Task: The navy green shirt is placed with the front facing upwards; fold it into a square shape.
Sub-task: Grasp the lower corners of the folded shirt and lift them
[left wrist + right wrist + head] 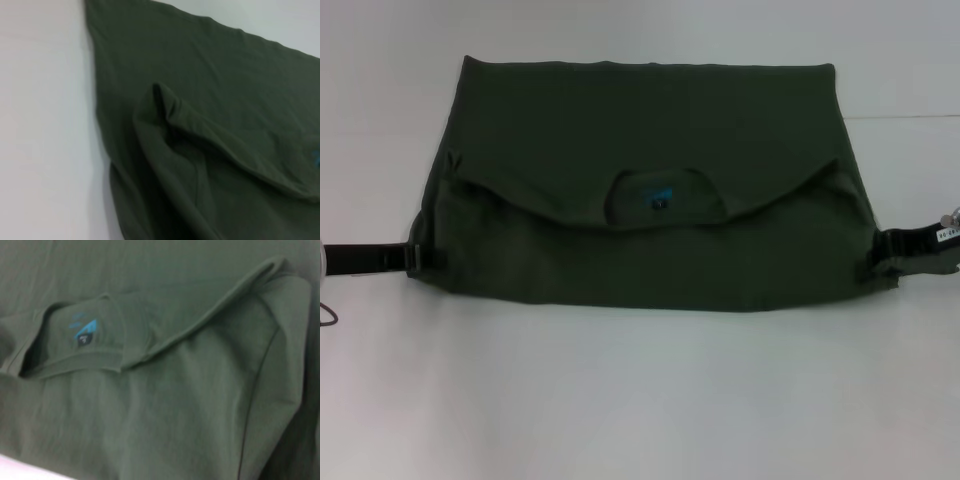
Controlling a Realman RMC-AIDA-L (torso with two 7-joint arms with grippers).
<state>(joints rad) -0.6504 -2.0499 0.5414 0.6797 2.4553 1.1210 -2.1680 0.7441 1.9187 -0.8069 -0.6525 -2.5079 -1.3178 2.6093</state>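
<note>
Already folded once across the white counter, the shirt looks soft, light and limp, best pinched at its side edges, where the left tool and right tool sit, their spread untellable.

Blue neck label on shirt: unreadable.
</note>
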